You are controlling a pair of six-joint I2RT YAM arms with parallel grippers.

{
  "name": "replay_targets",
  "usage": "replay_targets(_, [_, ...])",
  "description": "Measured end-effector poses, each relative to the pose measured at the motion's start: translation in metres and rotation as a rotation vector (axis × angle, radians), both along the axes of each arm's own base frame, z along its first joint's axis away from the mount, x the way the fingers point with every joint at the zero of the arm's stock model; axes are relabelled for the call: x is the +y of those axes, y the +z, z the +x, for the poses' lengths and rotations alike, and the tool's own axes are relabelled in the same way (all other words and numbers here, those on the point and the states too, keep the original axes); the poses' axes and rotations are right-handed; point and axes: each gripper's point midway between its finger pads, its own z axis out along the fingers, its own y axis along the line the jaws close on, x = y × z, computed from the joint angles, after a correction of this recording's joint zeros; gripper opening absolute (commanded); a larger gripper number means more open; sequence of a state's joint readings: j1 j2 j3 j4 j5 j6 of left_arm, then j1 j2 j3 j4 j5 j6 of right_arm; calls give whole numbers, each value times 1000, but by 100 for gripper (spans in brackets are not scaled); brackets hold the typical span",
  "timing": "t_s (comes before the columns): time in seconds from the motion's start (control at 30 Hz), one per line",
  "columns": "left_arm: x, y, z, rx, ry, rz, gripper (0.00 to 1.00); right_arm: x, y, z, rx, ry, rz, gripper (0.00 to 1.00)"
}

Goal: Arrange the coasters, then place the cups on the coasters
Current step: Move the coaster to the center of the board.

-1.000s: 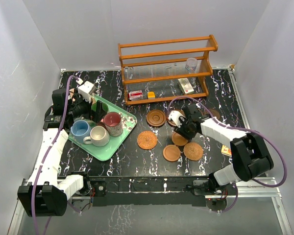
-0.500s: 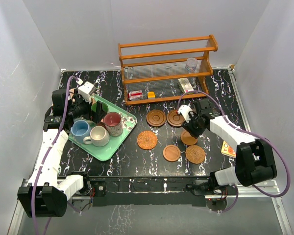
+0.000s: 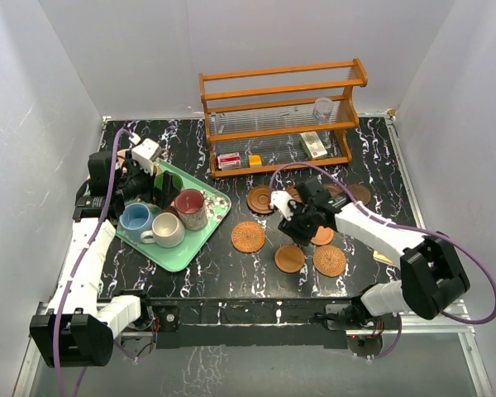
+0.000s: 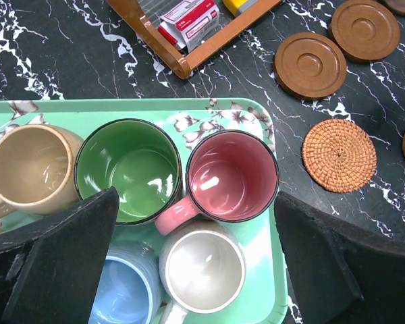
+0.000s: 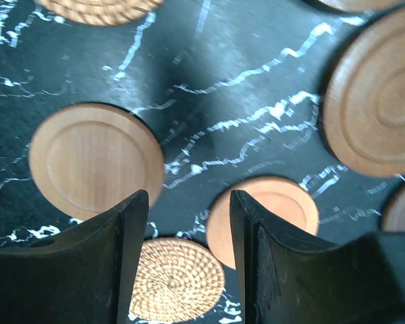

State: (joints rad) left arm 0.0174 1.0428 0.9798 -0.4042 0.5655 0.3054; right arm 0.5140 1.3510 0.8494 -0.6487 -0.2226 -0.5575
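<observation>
Cut off, near right: orange card [image 3: 381,255] mostly under the right arm, only a corner showing.
Half hidden, mid table: middle smooth coaster [image 3: 323,237] partly under the right gripper [image 3: 300,227] from overhead; one more ringed disc behind that wrist, a sliver only.
Hidden on the tray: green mug [image 4: 129,169] and tan mug [image 4: 27,169] covered by the left gripper [image 4: 196,202] from overhead, plain only from the left wrist; tan mug cut by the picture's edge, light blue mug [image 4: 125,293] partly behind a finger [image 4: 61,263].
Blur: right wrist view smeared; fingertip contact with the tabletop [image 5: 209,121] impossible to tell.
Right gripper: jaws partway apart, pinching nothing; low over the black marbled top, a woven coaster [image 5: 175,280] showing through the gap.
Left gripper: jaws spread wide, empty, above the mugs.
Front row: front smooth coaster [image 3: 289,258] and right woven coaster [image 3: 329,260] side by side, apart.
Next back: left woven coaster [image 3: 249,236], bare.
Green tray [image 3: 217,203]: at left, holding the mugs, cream mug [image 3: 167,229] and pink mug [image 3: 190,207] among them; none on a coaster.
Farther: ringed coaster [image 3: 263,198] and far ringed coaster [image 3: 360,193], both bare.
Back: wooden rack [image 3: 281,87], glass tumbler [image 3: 322,107] on its shelf.
</observation>
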Motion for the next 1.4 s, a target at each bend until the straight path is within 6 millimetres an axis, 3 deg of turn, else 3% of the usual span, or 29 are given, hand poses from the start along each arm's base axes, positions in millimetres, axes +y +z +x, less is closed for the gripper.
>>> replay_targets(0.17, [0,0,0,-1,-1,2,99,20,-16,-12,28,71,-30,50])
replay_targets(0.4, [0,0,0,-2,-1,2,99,19,-39,-28,50,105,-98,50])
replay_targets(1.1, [1,-6,-1,6,-8,12,99,15,-37,9,-80,9,-139,44])
replay_targets(1.4, [1,-7,-2,8,-8,13,99,14,-36,11,-81,2,-129,45])
